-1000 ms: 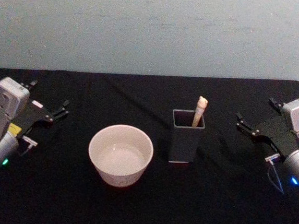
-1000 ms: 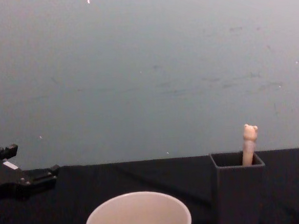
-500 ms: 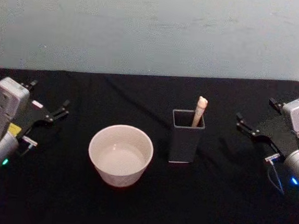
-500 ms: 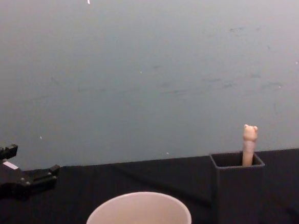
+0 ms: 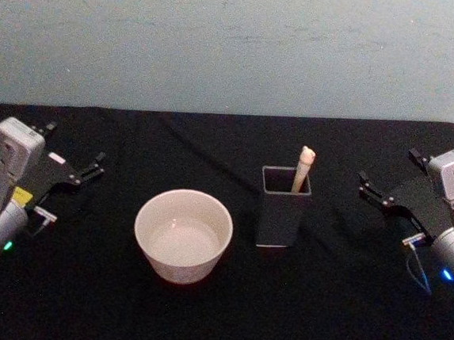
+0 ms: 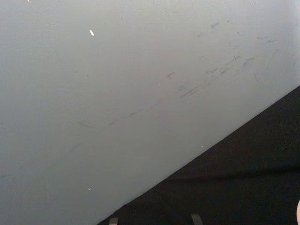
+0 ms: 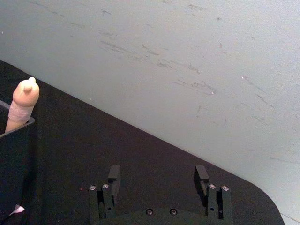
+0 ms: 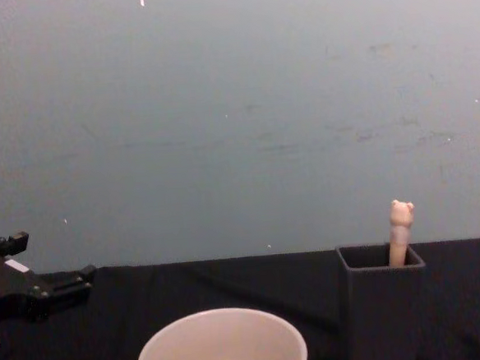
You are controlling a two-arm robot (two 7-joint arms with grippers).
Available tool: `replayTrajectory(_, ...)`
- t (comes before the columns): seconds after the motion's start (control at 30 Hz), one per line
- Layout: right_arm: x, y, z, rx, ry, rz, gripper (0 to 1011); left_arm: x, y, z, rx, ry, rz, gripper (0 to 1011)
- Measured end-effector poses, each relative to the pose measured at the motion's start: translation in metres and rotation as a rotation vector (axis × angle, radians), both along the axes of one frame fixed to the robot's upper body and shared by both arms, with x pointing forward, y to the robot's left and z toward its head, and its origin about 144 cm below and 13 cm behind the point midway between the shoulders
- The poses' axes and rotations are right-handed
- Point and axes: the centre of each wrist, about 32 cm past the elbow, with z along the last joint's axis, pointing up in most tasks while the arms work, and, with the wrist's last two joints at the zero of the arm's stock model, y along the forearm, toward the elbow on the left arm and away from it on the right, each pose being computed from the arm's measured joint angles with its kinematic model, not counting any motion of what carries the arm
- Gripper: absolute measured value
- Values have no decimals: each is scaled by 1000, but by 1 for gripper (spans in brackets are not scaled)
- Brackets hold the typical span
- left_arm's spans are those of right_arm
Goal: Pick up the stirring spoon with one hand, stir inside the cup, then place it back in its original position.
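Observation:
The stirring spoon (image 5: 303,169) stands in the dark grey square holder (image 5: 284,208), its beige bear-head handle sticking out above the rim (image 8: 401,230) (image 7: 22,104). Just left of the holder sits the cream cup (image 5: 182,235), wide and round, with a pale inside (image 8: 221,346). My left gripper (image 5: 74,147) rests open at the table's left side, well away from the cup (image 8: 52,259). At the right side my right gripper (image 5: 388,168) is open too, its two fingers spread with nothing between them (image 7: 157,174), and the holder (image 7: 14,154) is some way off from it.
A black cloth (image 5: 222,313) covers the table, whose rounded corner shows at the far right. A plain pale wall (image 5: 238,44) rises behind the table's back edge. Bare cloth lies between each gripper and the two vessels.

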Motion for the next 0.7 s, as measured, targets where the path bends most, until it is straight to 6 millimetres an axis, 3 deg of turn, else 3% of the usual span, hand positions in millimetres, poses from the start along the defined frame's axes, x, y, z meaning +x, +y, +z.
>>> replayTrajectory(0.7,0,0,0,0,0,0,1002,0,0,0,0,0,0,1001)
